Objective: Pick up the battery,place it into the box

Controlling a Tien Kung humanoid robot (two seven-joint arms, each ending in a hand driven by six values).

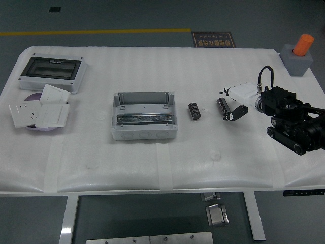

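Observation:
The grey open box (143, 131) sits at the table's middle, with a metal rail inside. Two dark cylindrical batteries lie to its right: one (194, 111) close to the box, the other (222, 105) farther right. My right hand (232, 104) reaches in from the right edge, black with a white part on top. Its fingers are spread and its fingertips (231, 115) sit right beside the farther battery, which rests on the table. I cannot tell whether they touch it. The left arm is out of view.
A grey enclosure with a dark window lid (51, 71) stands at the back left. White socket plates (38, 113) lie on a purple disc in front of it. A grey block with an orange cylinder (299, 53) stands at the back right corner.

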